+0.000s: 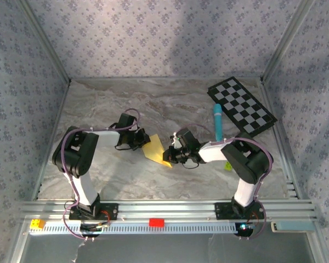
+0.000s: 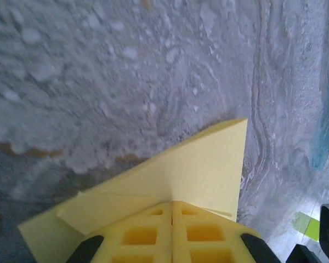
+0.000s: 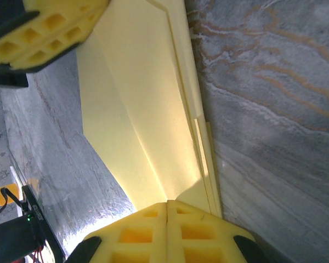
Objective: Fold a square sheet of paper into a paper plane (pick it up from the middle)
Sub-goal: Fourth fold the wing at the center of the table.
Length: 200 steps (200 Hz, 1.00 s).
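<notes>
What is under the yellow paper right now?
The marbled table lies beneath the paper, which the right gripper holds at one end while the left gripper's shut fingers move over the other. The patch directly under it is covered, so anything there cannot be seen.

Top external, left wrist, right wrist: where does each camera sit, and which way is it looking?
Top external: high behind the arm bases, looking down on the marble table; both arms show, left end effector shut over the yellow paper and right end effector shut on it.
Left wrist: on the left arm, looking past its own fingertips across the paper to the table.
Right wrist: on the right arm, looking past its fingertips along the paper to the left end effector.
Shared: both wrist views see the same paper, from opposite ends.
</notes>
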### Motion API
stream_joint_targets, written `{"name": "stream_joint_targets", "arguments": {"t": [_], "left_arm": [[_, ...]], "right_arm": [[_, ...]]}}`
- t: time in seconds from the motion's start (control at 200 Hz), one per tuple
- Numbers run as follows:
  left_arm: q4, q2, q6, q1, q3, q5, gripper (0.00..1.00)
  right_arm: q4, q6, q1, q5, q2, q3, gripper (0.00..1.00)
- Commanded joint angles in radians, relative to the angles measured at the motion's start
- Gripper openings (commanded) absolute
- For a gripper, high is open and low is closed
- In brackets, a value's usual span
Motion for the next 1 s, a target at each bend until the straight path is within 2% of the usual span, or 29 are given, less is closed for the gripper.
{"name": "stream_joint_targets", "arguments": {"t": [0.0, 0.295, 0.505, 0.62, 0.735, 0.895, 0.995], "left_arm": [[-0.044, 0.038, 0.078, 0.059, 0.037, -0.073, 0.07], [-0.095, 0.041, 0.129, 0.149, 0.094, -0.053, 0.07], [-0.109, -0.114, 0.087, 0.142, 0.081, -0.041, 0.1], [-0.112, -0.187, 0.067, 0.098, 0.055, -0.036, 0.12], [-0.122, -0.207, 0.06, 0.006, 0.036, -0.03, 0.11], [-0.071, -0.161, 0.032, -0.107, -0.007, -0.019, 0.1], [-0.057, -0.114, 0.03, -0.14, -0.013, -0.022, 0.08]], "right_arm": [[-0.185, -0.009, 0.015, 0.046, 0.044, -0.041, 0.0], [-0.179, -0.003, 0.008, 0.04, 0.039, -0.044, 0.0], [-0.159, 0.011, 0.006, 0.036, 0.039, -0.046, 0.0], [-0.156, 0.015, 0.006, 0.034, 0.043, -0.043, 0.0], [-0.153, 0.018, 0.003, 0.032, 0.04, -0.045, 0.0], [-0.141, 0.023, -0.002, 0.029, 0.027, -0.052, 0.0], [-0.133, 0.026, -0.006, 0.027, 0.018, -0.058, 0.0]]}}
